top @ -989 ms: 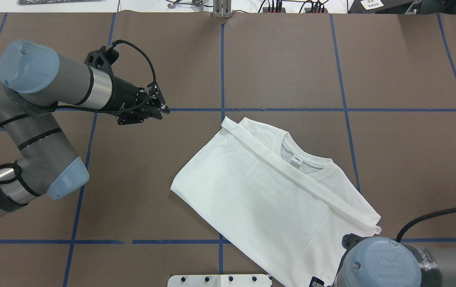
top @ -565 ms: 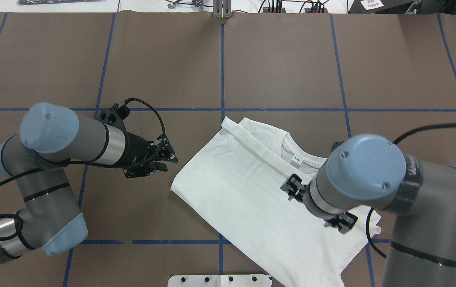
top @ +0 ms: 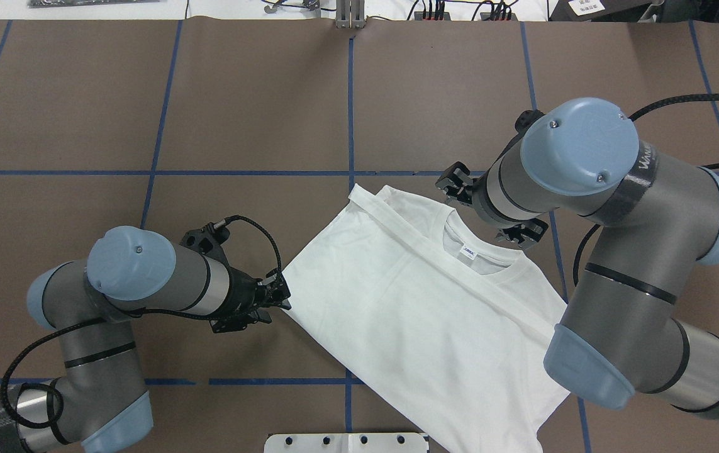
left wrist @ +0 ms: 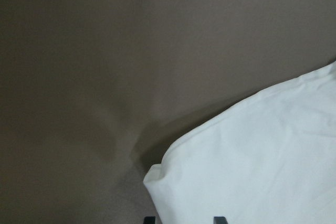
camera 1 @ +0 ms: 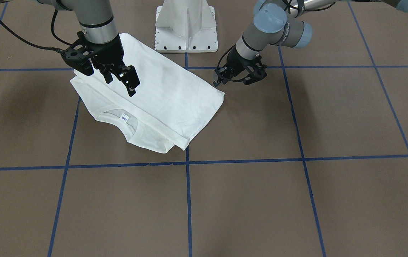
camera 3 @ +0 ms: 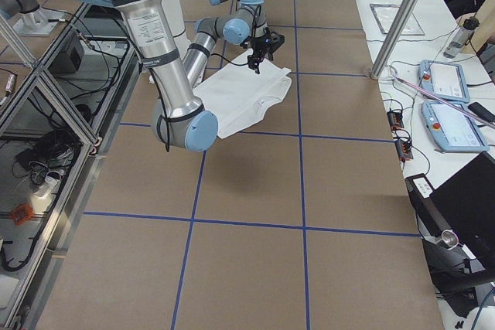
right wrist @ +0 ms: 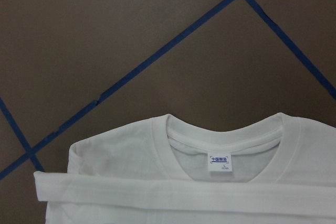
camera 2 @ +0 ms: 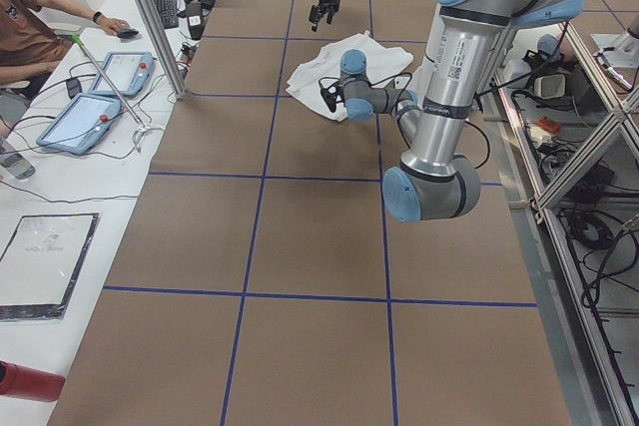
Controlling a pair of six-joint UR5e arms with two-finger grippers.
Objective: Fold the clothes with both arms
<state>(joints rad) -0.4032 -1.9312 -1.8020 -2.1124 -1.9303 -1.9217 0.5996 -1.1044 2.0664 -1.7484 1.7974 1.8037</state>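
The clothes, one white T-shirt (top: 422,314), lie folded at an angle on the brown table, with the hem (top: 409,242) laid as a strip below the collar (right wrist: 226,129) and neck label (right wrist: 219,162). My left gripper (camera 1: 234,80) is low at the shirt's left corner (left wrist: 157,174). It is open, and its two fingertips (left wrist: 149,219) stand either side of that corner. My right gripper (camera 1: 121,84) hangs open above the shirt near the collar, holding nothing. In the overhead view it shows beside the right wrist (top: 510,189).
The white pedestal base (camera 1: 186,25) stands at the robot's edge, just behind the shirt. Blue tape lines (top: 350,94) grid the table. Along the far edge a side desk holds tablets (camera 2: 95,107), with a person (camera 2: 25,32) seated there.
The left arm came toward the robot and right until its gripper reached the shirt's left corner. The right arm swept from the near edge over the shirt to the collar.
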